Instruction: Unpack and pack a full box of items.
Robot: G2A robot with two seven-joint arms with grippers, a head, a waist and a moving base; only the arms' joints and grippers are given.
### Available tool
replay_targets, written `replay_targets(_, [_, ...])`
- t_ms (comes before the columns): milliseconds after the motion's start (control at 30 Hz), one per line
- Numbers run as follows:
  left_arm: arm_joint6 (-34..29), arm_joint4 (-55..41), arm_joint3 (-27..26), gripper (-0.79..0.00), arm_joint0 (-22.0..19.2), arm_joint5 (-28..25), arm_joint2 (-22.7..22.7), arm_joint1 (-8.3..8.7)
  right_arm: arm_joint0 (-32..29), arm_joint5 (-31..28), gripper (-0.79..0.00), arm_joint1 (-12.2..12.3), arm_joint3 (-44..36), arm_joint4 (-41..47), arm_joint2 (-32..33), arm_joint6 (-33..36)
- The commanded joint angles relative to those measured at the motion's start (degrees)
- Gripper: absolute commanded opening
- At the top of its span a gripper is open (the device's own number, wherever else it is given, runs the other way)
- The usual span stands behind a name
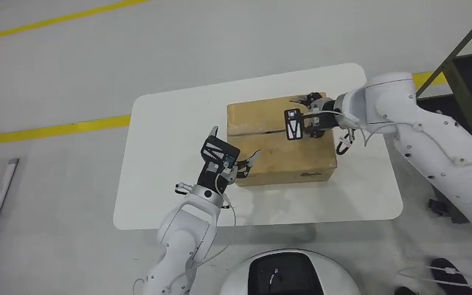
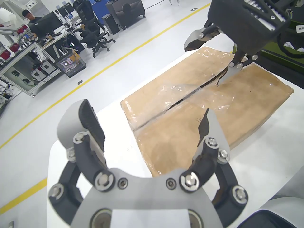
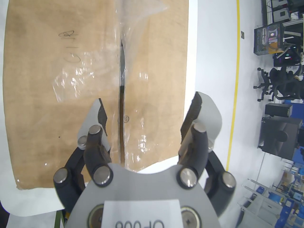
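Left pincer (image 2: 147, 110) and right pincer (image 3: 149, 99) gape over taped brown box (image 1: 295, 158), seam slightly parted.

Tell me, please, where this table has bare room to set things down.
The widest bare patch of the table lies to the robot's left of the box. A narrower strip runs along the near edge. The box is crowded: left gripper at its near corner, right gripper over its top.

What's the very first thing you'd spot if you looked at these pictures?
A brown cardboard box sits on the white table, its middle seam split open under crinkly clear tape. The left gripper is at one short end of the box and the right gripper hangs over the seam near the other end, both with fingers spread open.
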Motion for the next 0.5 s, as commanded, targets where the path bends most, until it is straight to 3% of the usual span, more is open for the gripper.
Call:
replay_targets(0, [0.0,0.0,0.0,0.0,0.0,0.0,0.0,0.0,-0.78,-0.4,0.0,0.48,-0.19,0.95,1.48,0.58])
replay_targets(100, [0.0,0.0,0.0,0.0,0.0,0.0,0.0,0.0,-1.9,-0.51,0.0,1.24,-0.47,3.37,4.2,0.89])
replay_targets(233, [0.0,0.0,0.0,0.0,0.0,0.0,0.0,0.0,-5.54,3.89,0.0,1.88,1.41,17.18,9.26,-2.85])
replay_targets(367, [0.0,0.0,0.0,0.0,0.0,0.0,0.0,0.0,-9.42,6.09,0.0,2.27,0.47,27.19,10.45,-1.03])
replay_targets(400, [0.0,0.0,0.0,0.0,0.0,0.0,0.0,0.0,-10.11,6.68,-0.092,2.29,0.4,29.01,10.5,-0.77])
replay_targets(467, [0.0,0.0,0.0,0.0,0.0,0.0,0.0,0.0,-11.21,7.3,-0.419,2.25,0.66,31.42,9.97,0.01])
